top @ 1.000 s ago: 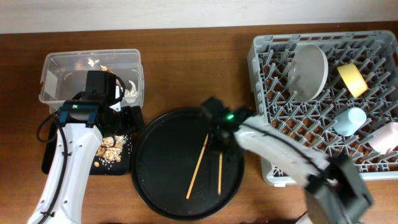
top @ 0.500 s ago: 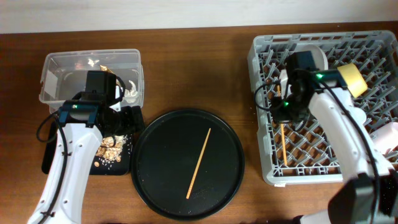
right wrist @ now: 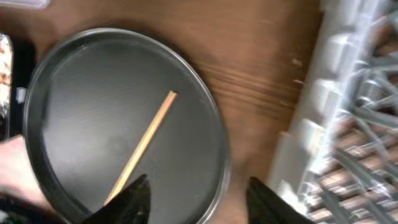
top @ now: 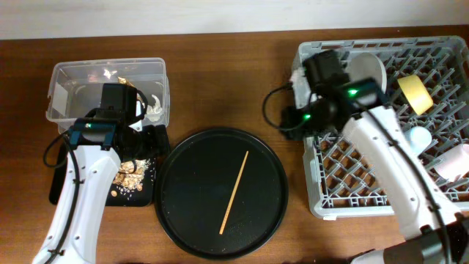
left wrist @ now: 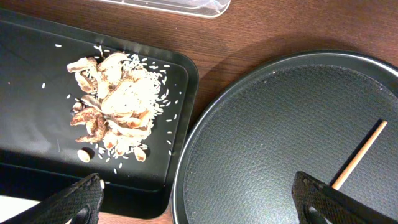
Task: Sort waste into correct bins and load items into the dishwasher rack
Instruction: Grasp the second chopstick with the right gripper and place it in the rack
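Overhead. Dishwasher rack (top: 337,183) at right. Plate (top: 371,67) stands upright among the pegs at the far side, yellow bowl (top: 414,93) to its right. Light-blue cup (top: 419,137) and pink cup (top: 456,161) sit nearer, toward the right wall. Right gripper (top: 288,123) hangs at the rack's left edge, over bare table between rack and round black tray (top: 183,213). One chopstick (top: 234,192) lies slanted on that tray. Far left: clear box (top: 73,73) with tissue (top: 154,106) in its right end. Just near of it is the shallow black tray (top: 145,196) with food scraps (top: 128,176) on it; left gripper (top: 146,139) is over its far right corner.

Left wrist. Fingers (left wrist: 74,199) spread wide, nothing between them. Scraps heaped on the shallow tray, just beside the round tray's rim; chopstick end at right.

Right wrist, blurred. Fingers (right wrist: 130,199) apart, empty. Chopstick on the round tray below; rack wall at right
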Controlling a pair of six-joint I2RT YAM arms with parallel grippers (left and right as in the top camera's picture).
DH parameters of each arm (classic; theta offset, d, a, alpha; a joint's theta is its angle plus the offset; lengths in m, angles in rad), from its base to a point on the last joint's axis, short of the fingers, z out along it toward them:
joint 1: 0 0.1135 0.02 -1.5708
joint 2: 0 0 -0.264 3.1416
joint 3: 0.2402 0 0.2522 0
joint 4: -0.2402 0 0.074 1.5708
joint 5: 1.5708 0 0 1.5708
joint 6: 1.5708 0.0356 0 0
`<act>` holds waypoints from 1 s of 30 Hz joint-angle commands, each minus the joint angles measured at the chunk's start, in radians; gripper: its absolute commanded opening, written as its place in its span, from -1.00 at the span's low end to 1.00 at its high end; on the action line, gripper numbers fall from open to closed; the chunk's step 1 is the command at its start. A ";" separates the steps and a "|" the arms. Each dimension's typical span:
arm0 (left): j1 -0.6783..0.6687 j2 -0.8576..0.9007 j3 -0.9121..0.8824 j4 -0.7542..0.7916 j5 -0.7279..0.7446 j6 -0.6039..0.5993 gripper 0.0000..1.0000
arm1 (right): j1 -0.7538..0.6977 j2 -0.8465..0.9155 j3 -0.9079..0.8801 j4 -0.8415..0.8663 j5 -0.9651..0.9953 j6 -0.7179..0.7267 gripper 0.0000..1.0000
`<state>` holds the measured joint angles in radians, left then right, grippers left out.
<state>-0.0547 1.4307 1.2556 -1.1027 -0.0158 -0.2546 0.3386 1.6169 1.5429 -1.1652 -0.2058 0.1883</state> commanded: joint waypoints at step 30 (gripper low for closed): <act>0.003 0.003 0.003 -0.002 -0.006 -0.006 0.92 | 0.237 0.119 -0.156 0.135 0.177 0.293 -0.89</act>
<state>-0.0547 1.4307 1.2556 -1.1034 -0.0154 -0.2546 0.6445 1.8961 1.2949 -0.9936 -0.0830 0.6922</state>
